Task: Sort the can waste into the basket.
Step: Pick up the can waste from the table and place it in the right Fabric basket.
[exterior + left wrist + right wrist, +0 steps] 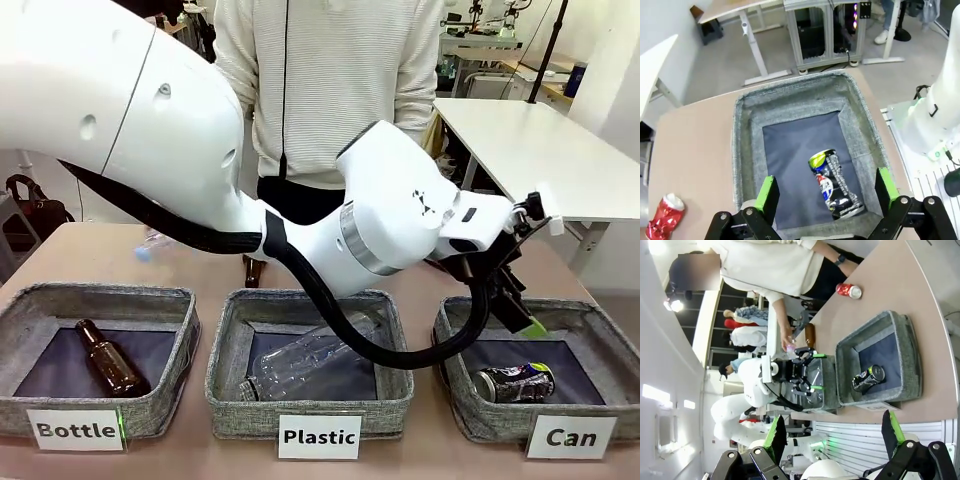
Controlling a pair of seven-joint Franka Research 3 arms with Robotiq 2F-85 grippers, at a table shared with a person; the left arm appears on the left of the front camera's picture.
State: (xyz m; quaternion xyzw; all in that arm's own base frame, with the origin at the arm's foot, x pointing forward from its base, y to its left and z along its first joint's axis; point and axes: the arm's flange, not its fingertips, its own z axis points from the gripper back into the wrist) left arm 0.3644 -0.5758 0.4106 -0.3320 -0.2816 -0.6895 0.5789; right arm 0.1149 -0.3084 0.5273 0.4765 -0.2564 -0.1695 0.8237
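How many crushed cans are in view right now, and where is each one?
2. The black-and-silver can lies inside the Can basket. The red can lies on the table outside the basket, on the person's side. Another could be hidden behind the left arm.

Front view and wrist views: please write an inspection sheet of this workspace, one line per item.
Surface: brown table, three labelled grey baskets in a row.
Job's things: patterned can lies inside the Can basket; red can lies on the table outside it.
Clutter: brown bottle in the Bottle basket, clear bottle in the Plastic basket.
Grippers: left gripper open above the Can basket, holding nothing; right gripper open, empty.
Cables: black hose hangs in front of the Plastic basket.
Surroundings: person standing at the far side; white table behind.
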